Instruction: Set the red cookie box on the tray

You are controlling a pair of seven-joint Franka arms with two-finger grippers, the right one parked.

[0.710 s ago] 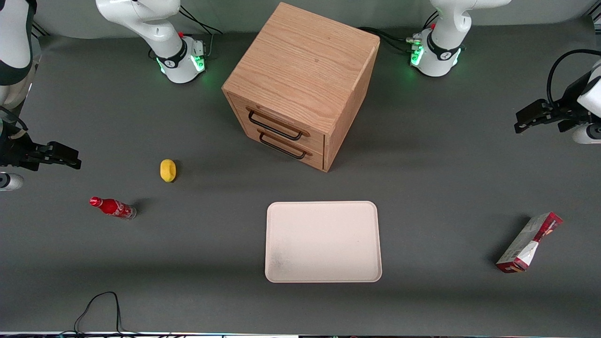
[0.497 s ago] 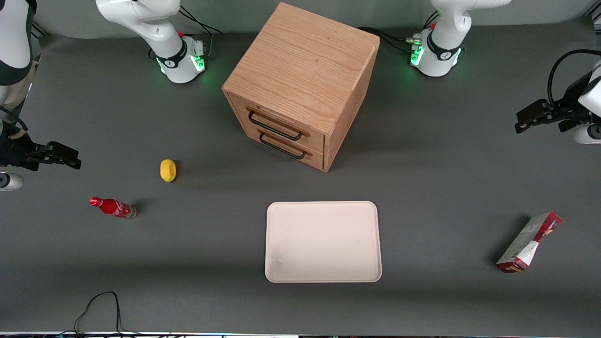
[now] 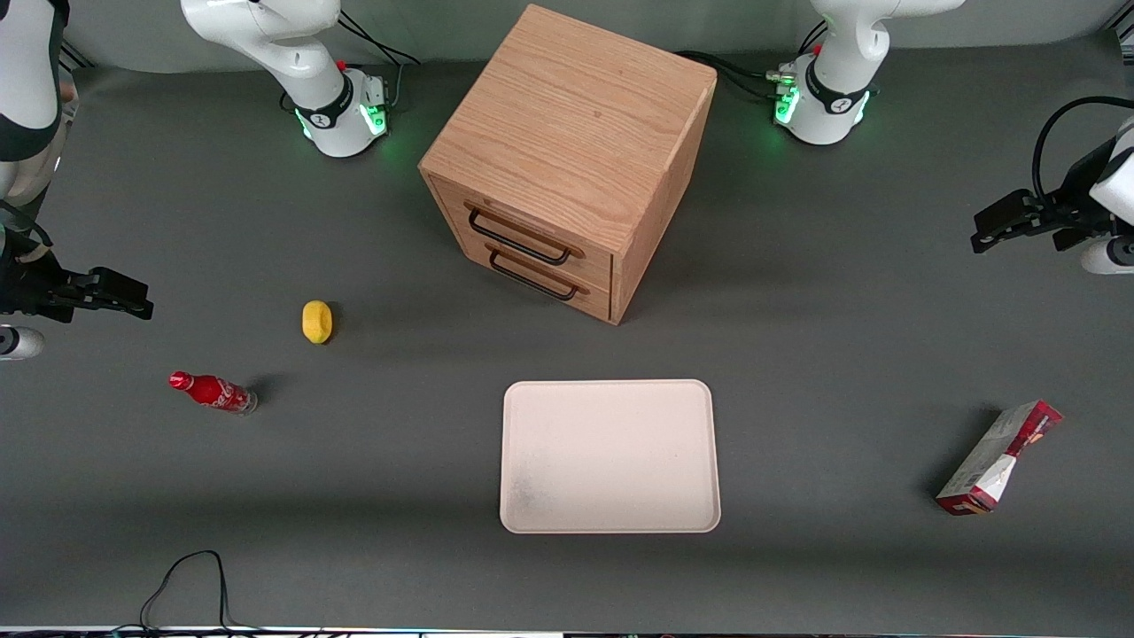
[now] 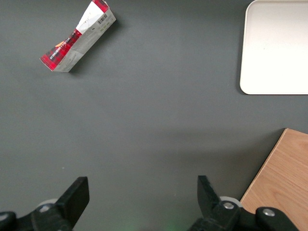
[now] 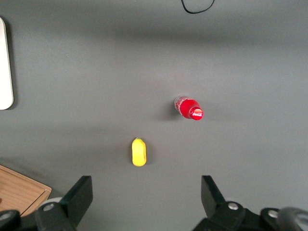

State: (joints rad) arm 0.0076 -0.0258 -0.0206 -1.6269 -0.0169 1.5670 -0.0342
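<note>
The red cookie box (image 3: 997, 456) lies on its side on the grey table toward the working arm's end, well apart from the tray. It is slim, with red ends and grey-white printed faces (image 4: 77, 43). The pale cream tray (image 3: 609, 456) sits flat, nearer the front camera than the cabinet; one rounded corner of the tray (image 4: 276, 48) shows in the wrist view. My gripper (image 3: 988, 229) hovers above bare table, farther from the front camera than the box. The gripper (image 4: 142, 185) is open, with nothing between its fingers.
A wooden two-drawer cabinet (image 3: 567, 159) stands mid-table, both drawers closed, its corner (image 4: 284, 178) well apart from the gripper. Toward the parked arm's end lie a yellow lemon-like object (image 3: 317, 321) and a small red soda bottle (image 3: 213, 392). A black cable (image 3: 190, 576) loops at the front edge.
The gripper has stayed in place. The box, tray and everything else have stayed put.
</note>
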